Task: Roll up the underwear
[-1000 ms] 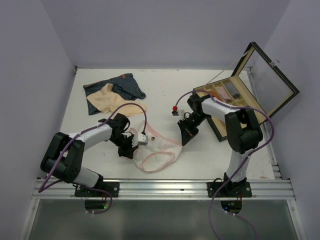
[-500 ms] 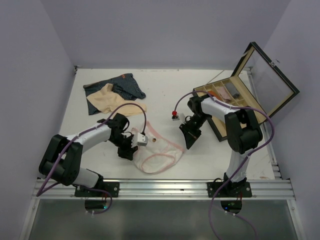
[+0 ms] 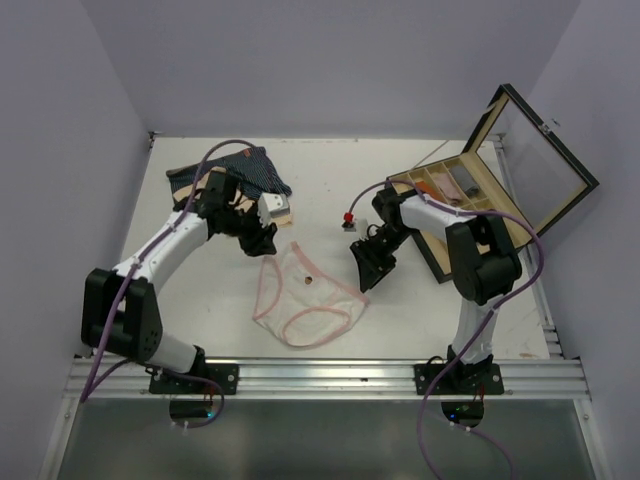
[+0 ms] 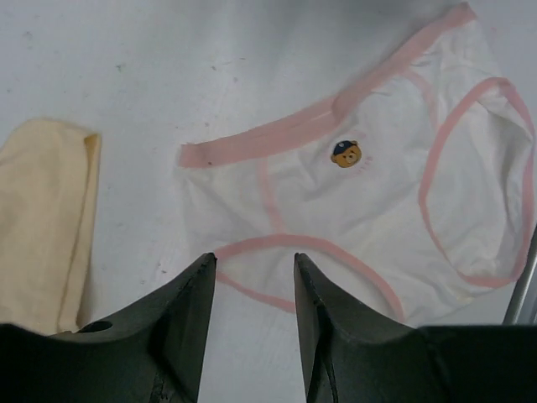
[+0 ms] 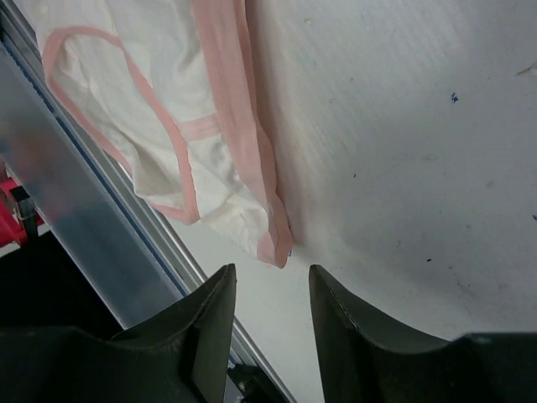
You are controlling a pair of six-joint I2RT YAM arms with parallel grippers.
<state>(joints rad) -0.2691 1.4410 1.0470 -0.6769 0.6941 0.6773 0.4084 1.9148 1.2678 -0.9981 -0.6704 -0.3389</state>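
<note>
Between left tool (image 4: 254, 262) and right tool (image 5: 270, 273), both parted, empty, pink-and-white underwear (image 3: 305, 295) flat, wooden box (image 3: 470, 182) right

Small underwear (image 3: 305, 295) lies on table (image 3: 340, 180), left of box (image 3: 540, 160).

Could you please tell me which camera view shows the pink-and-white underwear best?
The left wrist view: the pink-and-white underwear fills much of it, spread flat, with its bear emblem legible. The top external view shows the whole garment, but small. The right wrist view catches only one pink-trimmed end.
</note>
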